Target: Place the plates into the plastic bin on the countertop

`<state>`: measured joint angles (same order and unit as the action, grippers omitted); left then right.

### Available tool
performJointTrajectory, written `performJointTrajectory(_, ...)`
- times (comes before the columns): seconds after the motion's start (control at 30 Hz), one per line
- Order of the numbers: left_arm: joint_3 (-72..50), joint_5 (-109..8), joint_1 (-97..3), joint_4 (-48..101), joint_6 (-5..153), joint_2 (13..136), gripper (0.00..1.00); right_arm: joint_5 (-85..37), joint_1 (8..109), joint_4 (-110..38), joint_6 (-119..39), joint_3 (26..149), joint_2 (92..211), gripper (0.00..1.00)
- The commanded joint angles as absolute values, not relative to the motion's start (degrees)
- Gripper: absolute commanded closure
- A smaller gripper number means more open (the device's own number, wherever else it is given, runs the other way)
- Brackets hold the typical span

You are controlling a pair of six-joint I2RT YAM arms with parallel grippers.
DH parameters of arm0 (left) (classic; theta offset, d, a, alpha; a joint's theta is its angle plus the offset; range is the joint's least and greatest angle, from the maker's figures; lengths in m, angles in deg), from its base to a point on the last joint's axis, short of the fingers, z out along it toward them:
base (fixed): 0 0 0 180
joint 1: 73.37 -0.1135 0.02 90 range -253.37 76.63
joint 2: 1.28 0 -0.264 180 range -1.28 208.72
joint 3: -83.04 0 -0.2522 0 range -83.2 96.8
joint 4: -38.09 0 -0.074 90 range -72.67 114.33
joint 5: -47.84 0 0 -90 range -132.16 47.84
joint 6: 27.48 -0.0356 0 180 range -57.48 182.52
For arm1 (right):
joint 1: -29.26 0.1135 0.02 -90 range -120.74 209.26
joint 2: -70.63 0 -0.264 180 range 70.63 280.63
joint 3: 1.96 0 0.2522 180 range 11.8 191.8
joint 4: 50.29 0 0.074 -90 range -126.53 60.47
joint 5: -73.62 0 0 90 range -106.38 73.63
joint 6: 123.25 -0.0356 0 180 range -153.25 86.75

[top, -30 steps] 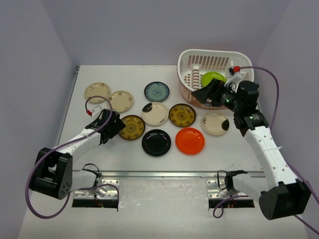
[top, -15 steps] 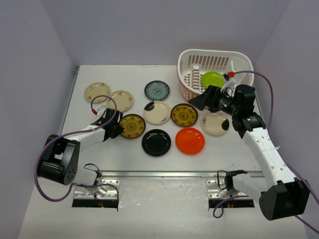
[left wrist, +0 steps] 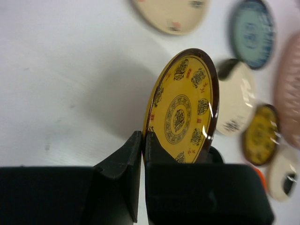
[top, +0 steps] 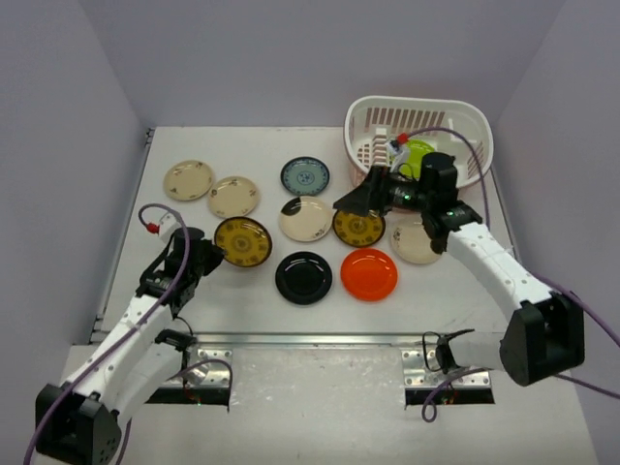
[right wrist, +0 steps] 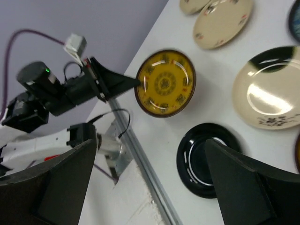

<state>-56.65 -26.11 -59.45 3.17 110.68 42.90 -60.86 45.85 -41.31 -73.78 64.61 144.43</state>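
My left gripper point(top: 209, 255) point(left wrist: 143, 140) is shut on the near rim of a brown-gold patterned plate point(top: 242, 241) point(left wrist: 185, 105), which is lifted and tilted off the countertop point(top: 446, 291). My right gripper point(top: 355, 201) point(right wrist: 150, 187) is open and empty, hovering over a second brown-gold plate point(top: 358, 227) in front of the plastic bin point(top: 418, 105). A lime green plate point(top: 415, 152) lies in the bin. On the countertop lie two cream floral plates point(top: 188, 179), a blue plate point(top: 305, 177), a cream plate with a dark patch point(top: 303, 219), a black plate point(top: 303, 277) point(right wrist: 206, 159) and an orange plate point(top: 369, 274).
Another cream plate with a dark patch point(top: 417, 242) lies under the right forearm. The metal front edge point(top: 310, 339) runs along the near side. Purple-grey walls close in the left, back and right.
The left gripper has shut on the brown-gold plate's rim and raised it, the gripper staying nearly in place across the table. The right arm has swung left from the bin to over the middle plates.
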Motion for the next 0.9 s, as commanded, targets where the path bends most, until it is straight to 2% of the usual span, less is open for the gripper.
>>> performJointTrajectory(0.0, -53.66, -44.64, -58.72, 13.58, 104.73, 40.03, 1.00, -59.08, 52.90, -43.69, -72.01, 70.72, 153.58, 0.01)
performJointTrajectory(0.13, -53.12, -54.84, -58.60, 18.60, 104.78, 39.48, 1.00, -54.16, 54.24, -37.38, -66.22, 76.53, 160.30, 0.04)
performJointTrajectory(0.27, -53.23, -60.24, -58.51, 22.49, 106.14, 39.65, 1.00, -59.76, 55.46, -35.49, -64.58, 78.04, 165.36, 0.22)
performJointTrajectory(0.37, -53.23, -63.08, -58.51, 26.35, 107.09, 40.63, 1.00, -60.90, 56.76, -35.53, -63.90, 77.65, 166.43, 0.31)
performJointTrajectory(0.4, -53.17, -63.82, -58.51, 27.49, 107.43, 40.84, 1.00, -60.85, 56.86, -35.59, -63.95, 77.58, 166.68, 0.36)
performJointTrajectory(0.47, -52.86, -64.20, -58.46, 28.54, 107.96, 41.31, 1.00, -60.32, 56.86, -35.43, -64.32, 77.45, 167.22, 0.65)
performJointTrajectory(0.5, -52.70, -63.71, -58.43, 28.55, 107.92, 41.44, 1.00, -60.32, 56.91, -35.53, -64.45, 77.23, 167.12, 0.73)
performJointTrajectory(0.57, -52.08, -62.45, -58.51, 28.36, 107.65, 42.19, 1.00, -60.32, 56.86, -36.18, -65.11, 76.75, 166.73, 0.98)
performJointTrajectory(0.6, -51.35, -60.56, -58.51, 26.74, 106.89, 42.89, 0.88, -59.81, 56.75, -36.46, -65.48, 76.24, 165.90, 1.00)
performJointTrajectory(0.7, -47.95, -53.44, -58.51, 18.32, 104.08, 44.87, 0.17, -57.26, 54.97, -38.04, -66.68, 74.97, 163.25, 1.00)
performJointTrajectory(0.73, -45.88, -50.46, -58.51, 14.74, 102.96, 45.32, 0.02, -56.76, 53.52, -38.90, -68.16, 74.43, 162.39, 1.00)
performJointTrajectory(0.8, -39.63, -38.69, -58.51, 3.86, 99.79, 45.57, 0.00, -56.89, 44.32, -41.84, -76.25, 70.96, 159.69, 1.00)
performJointTrajectory(0.87, -36.07, -33.38, -58.51, -1.66, 97.88, 44.07, 0.00, -53.90, 37.10, -43.43, -83.60, 69.06, 155.77, 1.00)
